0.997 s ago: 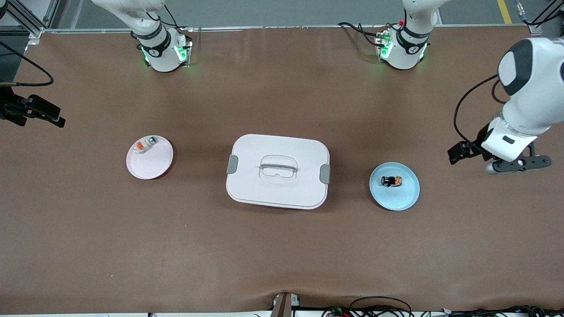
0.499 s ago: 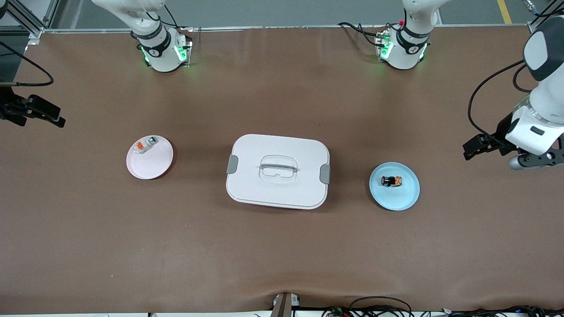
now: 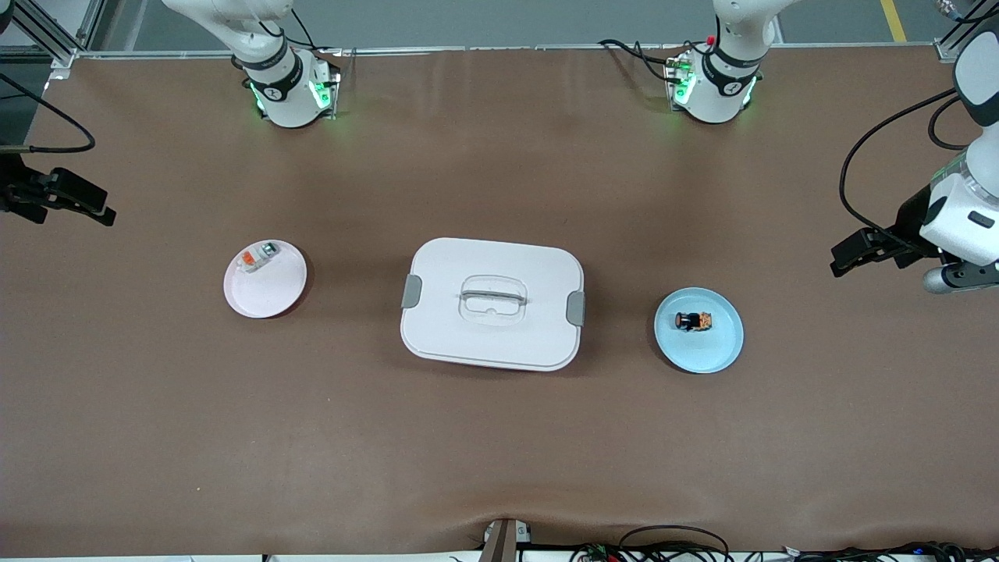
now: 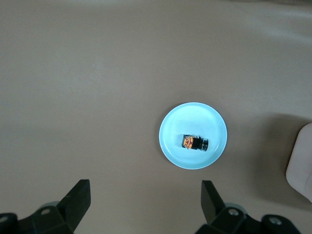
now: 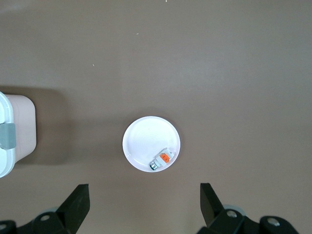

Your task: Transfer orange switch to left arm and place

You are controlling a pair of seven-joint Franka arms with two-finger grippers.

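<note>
the orange switch [image 3: 694, 321] lay on its side on the blue plate [image 3: 718, 353] toward the left arm's end of the table, long axis along the table's length, black end toward the box [image 3: 492, 257]. the left gripper [image 4: 145, 201] and right gripper [image 5: 145, 201] hung wide, empty.

A pink plate [image 3: 269, 293] carrying a pale white-grey piece [image 3: 257, 257] and a blue plate [image 3: 714, 347] are sitting well apart on the brown tabletop [image 3: 499, 453].

Two plates [image 3: 269, 300] [image 3: 718, 347], one box [image 3: 492, 265], two small components [image 3: 694, 321] [image 3: 257, 257].
</note>
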